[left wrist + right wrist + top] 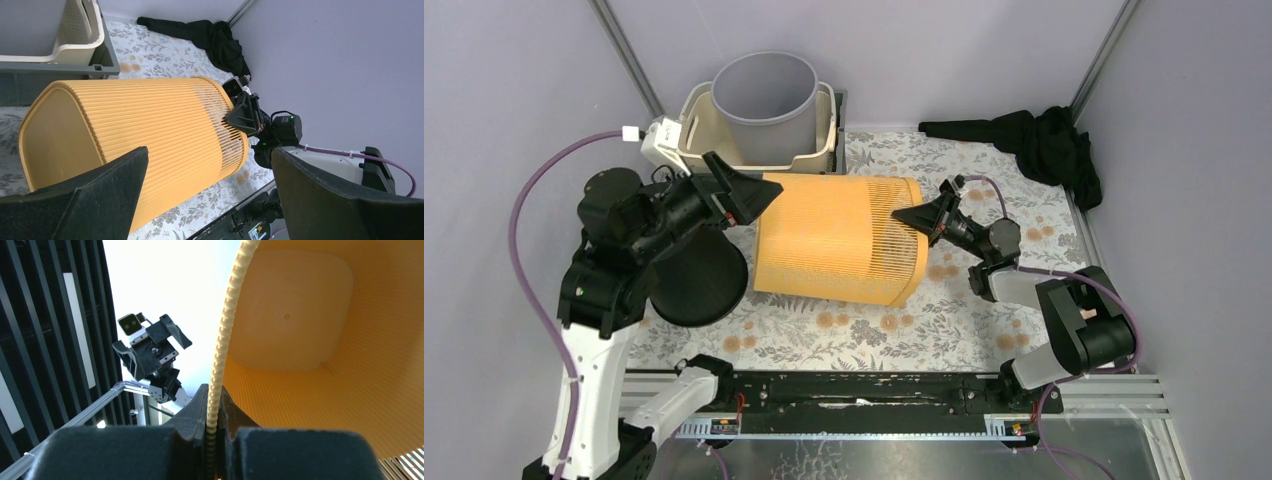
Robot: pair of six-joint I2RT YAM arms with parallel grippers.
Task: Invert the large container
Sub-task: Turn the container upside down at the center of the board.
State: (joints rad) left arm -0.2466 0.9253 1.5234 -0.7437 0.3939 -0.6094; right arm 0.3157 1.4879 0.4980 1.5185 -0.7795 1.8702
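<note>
The large container (839, 235) is an orange ribbed bin held on its side above the flowered table cover, closed base to the left and open mouth to the right. My right gripper (916, 216) is shut on its rim at the mouth's upper edge. The right wrist view shows that rim pinched between the fingers (197, 407), with the bin's hollow inside (310, 340) beyond. My left gripper (749, 192) is open and hangs just off the upper corner of the base without touching it. In the left wrist view the container (150, 125) lies past the spread left gripper (209, 152).
Behind the container, a grey bucket (764, 95) stands inside a beige basket (692, 132). A black round disc (699, 278) lies left of the base, under my left arm. A black cloth (1044, 140) is heaped at the back right corner. Walls close in on three sides.
</note>
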